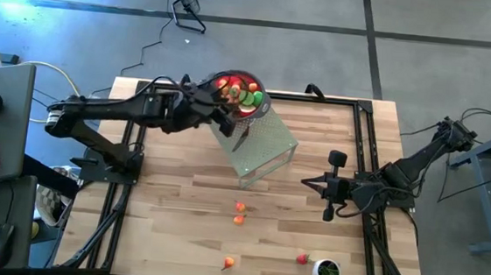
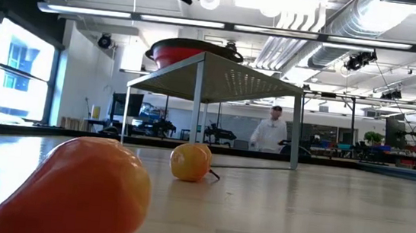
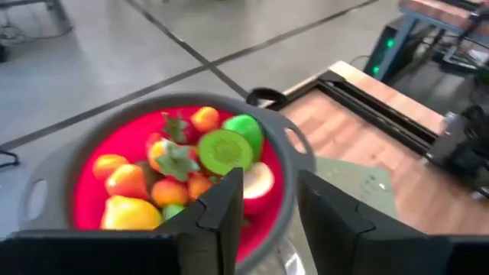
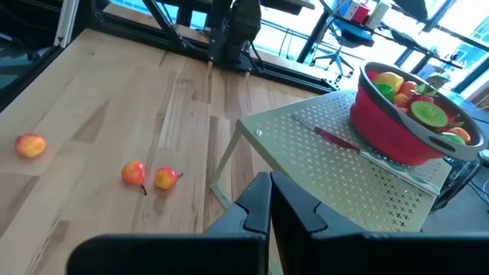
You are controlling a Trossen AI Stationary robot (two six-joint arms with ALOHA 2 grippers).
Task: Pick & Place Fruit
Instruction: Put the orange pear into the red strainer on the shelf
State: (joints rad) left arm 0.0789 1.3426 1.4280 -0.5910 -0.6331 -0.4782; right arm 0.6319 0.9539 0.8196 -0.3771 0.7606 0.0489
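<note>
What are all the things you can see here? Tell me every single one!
red bowl: one, red with a grey rim, on the metal stand
fruit in the bowl: many, red, orange, yellow, green, piled inside
metal stand: one, pale, holes in its top, far half of the table
knife: one, silver handle, on the stand beside the bowl
loose fruit: four, orange and red, on the table's near half
white cup: one, green inside, near edge of the table
table: one, light wood
person: one, white top, room behind
left end effector: one, dark, open above the bowl
right end effector: one, dark, shut, waiting at the right
</note>
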